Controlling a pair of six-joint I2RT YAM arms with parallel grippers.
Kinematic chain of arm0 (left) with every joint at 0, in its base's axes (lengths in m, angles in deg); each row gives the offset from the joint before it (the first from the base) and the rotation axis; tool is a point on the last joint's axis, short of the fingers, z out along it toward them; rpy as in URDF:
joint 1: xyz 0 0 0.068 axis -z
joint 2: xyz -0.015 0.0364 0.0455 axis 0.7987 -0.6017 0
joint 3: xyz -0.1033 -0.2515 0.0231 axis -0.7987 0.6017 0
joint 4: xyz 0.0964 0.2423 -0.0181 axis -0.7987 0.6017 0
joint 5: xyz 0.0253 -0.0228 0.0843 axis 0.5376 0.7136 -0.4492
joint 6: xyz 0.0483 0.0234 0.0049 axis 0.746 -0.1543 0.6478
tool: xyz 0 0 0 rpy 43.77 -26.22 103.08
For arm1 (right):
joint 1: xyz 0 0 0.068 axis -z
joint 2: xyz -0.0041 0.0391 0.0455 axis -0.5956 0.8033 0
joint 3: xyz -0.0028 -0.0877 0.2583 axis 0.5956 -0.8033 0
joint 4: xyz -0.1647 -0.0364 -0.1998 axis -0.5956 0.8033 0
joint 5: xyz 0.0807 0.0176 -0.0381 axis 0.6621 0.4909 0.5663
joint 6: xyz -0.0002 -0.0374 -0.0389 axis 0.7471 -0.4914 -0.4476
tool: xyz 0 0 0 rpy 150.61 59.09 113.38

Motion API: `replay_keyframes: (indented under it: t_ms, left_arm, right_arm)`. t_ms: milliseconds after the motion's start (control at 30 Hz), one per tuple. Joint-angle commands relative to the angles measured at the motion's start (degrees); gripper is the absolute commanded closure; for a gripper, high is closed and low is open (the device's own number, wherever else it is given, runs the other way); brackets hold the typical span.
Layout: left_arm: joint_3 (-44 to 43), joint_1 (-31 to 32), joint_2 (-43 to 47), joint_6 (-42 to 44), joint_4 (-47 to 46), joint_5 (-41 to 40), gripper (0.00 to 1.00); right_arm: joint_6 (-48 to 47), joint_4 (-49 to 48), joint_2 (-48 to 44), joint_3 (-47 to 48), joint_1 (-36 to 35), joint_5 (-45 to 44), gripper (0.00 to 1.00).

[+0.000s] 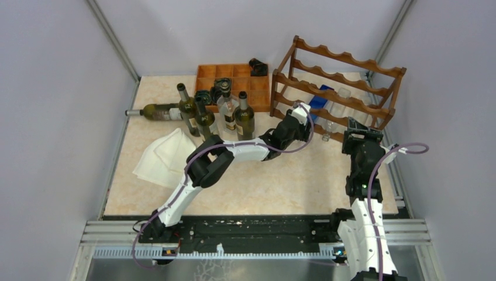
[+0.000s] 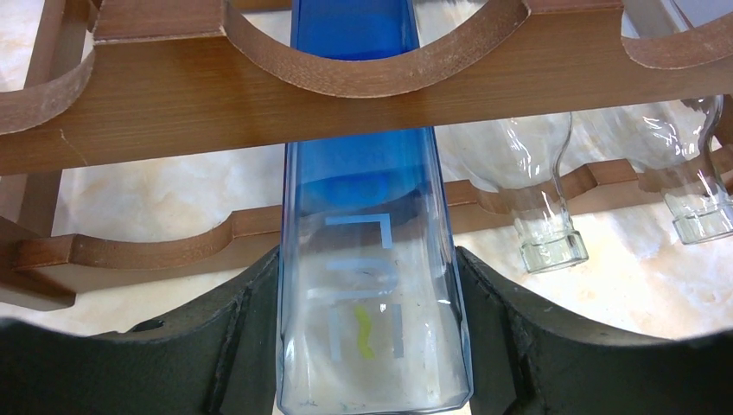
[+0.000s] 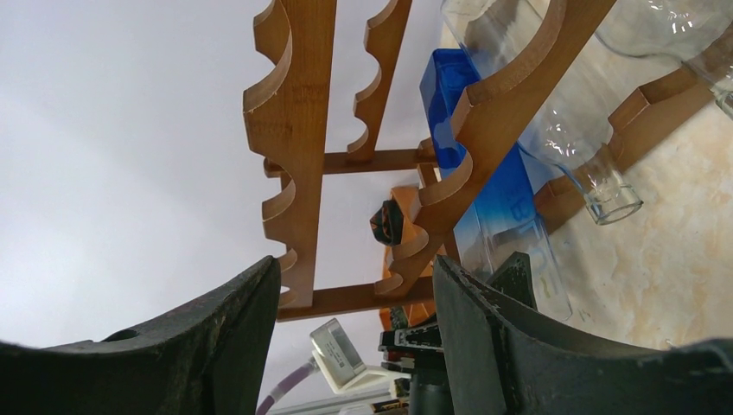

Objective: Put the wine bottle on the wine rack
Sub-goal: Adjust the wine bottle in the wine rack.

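Observation:
The wine rack (image 1: 345, 58) is a reddish-brown wooden frame with scalloped rails at the back right of the table. It also shows in the left wrist view (image 2: 216, 95) and the right wrist view (image 3: 298, 112). A blue square-sided glass bottle (image 1: 319, 100) lies neck-first through a lower tier, resting in a rail scallop (image 2: 367, 216). My left gripper (image 1: 301, 117) is shut on the bottle's base end, fingers against both sides (image 2: 367, 285). My right gripper (image 1: 358, 130) is open and empty beside the rack's right front (image 3: 356, 277). The blue bottle also shows in the right wrist view (image 3: 501, 207).
Two clear glass bottles (image 2: 527, 173) lie in the rack to the right of the blue one. Several dark wine bottles (image 1: 222, 117) stand at mid-left, and one lies down (image 1: 161, 111). A white cloth (image 1: 166, 155) lies on the left. An orange compartment tray (image 1: 234, 79) sits at the back.

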Motion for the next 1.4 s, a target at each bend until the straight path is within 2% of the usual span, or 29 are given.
replay_keyframes:
  t_ms: [0,467,800,1367]
  left_arm:
    - [-5.3,-0.3,0.8,1.9,-13.4,-3.7,1.00]
    - [-15.2,-0.5,-3.9,0.9,-10.3,-4.6,1.00]
    - [-8.6,-0.3,-0.4,-0.5,-16.9,-5.9,1.00]
    - [-15.6,-0.6,-3.9,-2.3,-14.6,-4.1,1.00]
  right_arm:
    - [-0.3,-2.6,0.0,0.9,0.6,0.6,0.36]
    - [-0.1,-2.6,-0.1,0.4,0.6,0.9,0.36]
    - [0.1,-2.7,-0.3,0.0,0.6,1.0,0.36]
    - [0.3,-2.5,-0.5,0.0,0.6,1.2,0.36]
